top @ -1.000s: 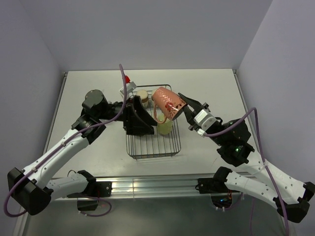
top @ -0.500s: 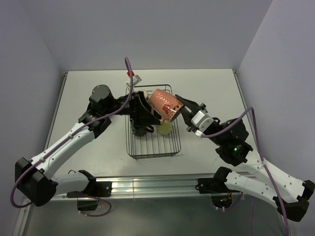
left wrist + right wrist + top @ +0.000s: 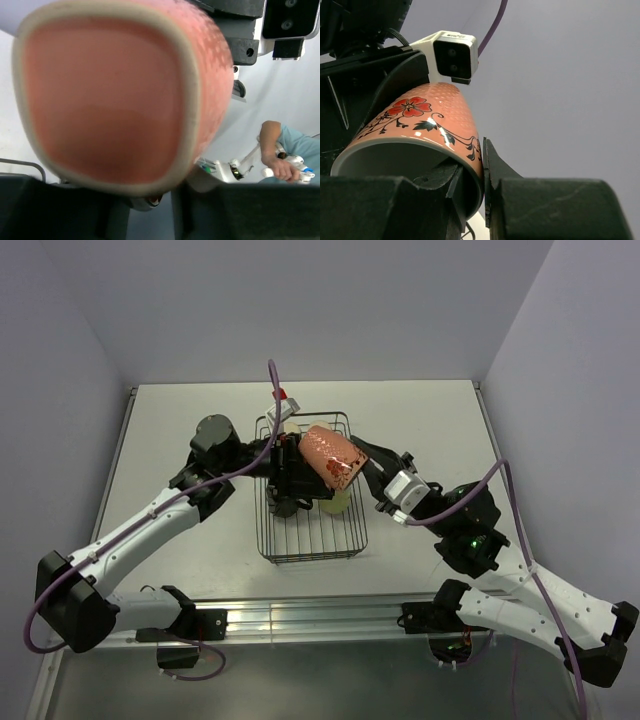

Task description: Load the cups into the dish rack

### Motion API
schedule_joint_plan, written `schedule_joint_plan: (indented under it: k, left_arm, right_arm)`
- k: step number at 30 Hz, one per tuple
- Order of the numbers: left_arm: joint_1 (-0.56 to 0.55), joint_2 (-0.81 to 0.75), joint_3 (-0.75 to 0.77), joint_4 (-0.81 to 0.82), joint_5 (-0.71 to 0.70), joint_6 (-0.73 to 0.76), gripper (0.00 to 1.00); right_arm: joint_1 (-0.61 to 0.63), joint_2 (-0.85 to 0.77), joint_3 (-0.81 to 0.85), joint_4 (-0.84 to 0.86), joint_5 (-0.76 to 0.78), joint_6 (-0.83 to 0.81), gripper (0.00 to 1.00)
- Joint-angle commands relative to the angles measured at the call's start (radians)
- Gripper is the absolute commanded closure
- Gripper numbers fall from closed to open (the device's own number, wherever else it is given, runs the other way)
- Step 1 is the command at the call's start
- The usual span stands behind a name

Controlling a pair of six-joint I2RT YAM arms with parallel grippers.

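A salmon-pink mug (image 3: 328, 455) with a red flower pattern hangs tilted above the dish rack (image 3: 300, 540), a black wire basket. My right gripper (image 3: 358, 462) is shut on its rim, one finger inside and one outside (image 3: 482, 170). My left gripper (image 3: 293, 472) is at the mug's other end, where the mug's base (image 3: 110, 90) fills the left wrist view. Its jaws (image 3: 147, 200) stand narrow around a small part of the mug below the base, apparently the handle. A pale yellow cup (image 3: 338, 502) sits in the rack under the mug. Other cups are partly hidden.
The rack stands mid-table on a white tabletop (image 3: 180, 420), with grey walls at the back and on both sides. An aluminium rail (image 3: 310, 615) runs along the near edge between the arm bases. Both arms crowd over the rack's far half.
My left arm has swung right and reached the mug's base, and its jaws have narrowed from wide open. The right gripper has shifted the mug slightly left and kept its grip.
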Motion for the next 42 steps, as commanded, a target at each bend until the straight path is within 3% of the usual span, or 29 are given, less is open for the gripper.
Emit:
schedule_joint_plan:
  k: [1, 6, 7, 9, 10, 13, 16, 20, 23, 24, 26, 31, 35, 39, 42]
  left_arm:
    - [-0.003, -0.006, 0.023, 0.047, 0.007, 0.007, 0.75]
    - [0.013, -0.002, 0.015, 0.075, -0.016, -0.022, 1.00]
    - [0.017, -0.002, 0.013, 0.083, -0.019, -0.030, 1.00]
    - [0.027, -0.002, 0.006, 0.107, -0.024, -0.050, 1.00]
    - [0.030, -0.004, 0.004, 0.109, -0.025, -0.052, 1.00]
    - [0.047, -0.009, 0.020, 0.064, -0.034, 0.003, 1.00]
    - [0.069, -0.022, 0.044, -0.049, -0.044, 0.100, 1.00]
    - [0.105, -0.050, 0.061, -0.181, -0.045, 0.203, 1.00]
    - [0.119, -0.067, 0.078, -0.339, -0.065, 0.354, 1.00]
    - [0.118, -0.074, 0.090, -0.465, -0.083, 0.410, 1.00]
    - [0.119, -0.075, 0.099, -0.567, -0.138, 0.568, 1.00]
    - [0.106, -0.035, 0.147, -0.823, -0.325, 0.836, 1.00]
    - [0.005, 0.011, 0.141, -0.904, -0.487, 0.921, 1.00]
    - [-0.097, 0.014, 0.037, -0.858, -0.588, 0.984, 1.00]
    - [-0.146, 0.046, 0.039, -0.852, -0.655, 1.039, 1.00]
  right_arm:
    - [0.012, -0.010, 0.021, 0.131, 0.019, 0.019, 1.00]
    - [0.012, -0.011, 0.021, 0.119, 0.039, 0.035, 1.00]
    - [0.012, -0.011, 0.019, 0.116, 0.039, 0.032, 0.98]
    - [0.014, -0.011, 0.021, 0.108, 0.042, 0.026, 0.85]
    - [0.014, -0.013, 0.021, 0.101, 0.047, 0.026, 0.71]
    - [0.012, -0.008, 0.019, 0.101, 0.080, 0.026, 0.44]
    - [0.014, 0.002, 0.024, 0.088, 0.129, 0.030, 0.29]
    - [0.009, 0.001, 0.024, 0.045, 0.229, 0.035, 0.17]
    - [-0.009, -0.013, 0.004, -0.002, 0.269, 0.062, 0.10]
    - [-0.035, -0.017, 0.001, -0.019, 0.299, 0.084, 0.09]
    - [-0.092, -0.013, 0.019, -0.115, 0.320, 0.200, 0.07]
    - [-0.412, 0.051, 0.134, -0.401, 0.205, 0.447, 0.00]
    - [-0.522, 0.098, 0.167, -0.501, 0.168, 0.539, 0.00]
    - [-0.569, 0.117, 0.167, -0.524, 0.139, 0.575, 0.00]
    - [-0.586, 0.128, 0.174, -0.545, 0.105, 0.592, 0.00]
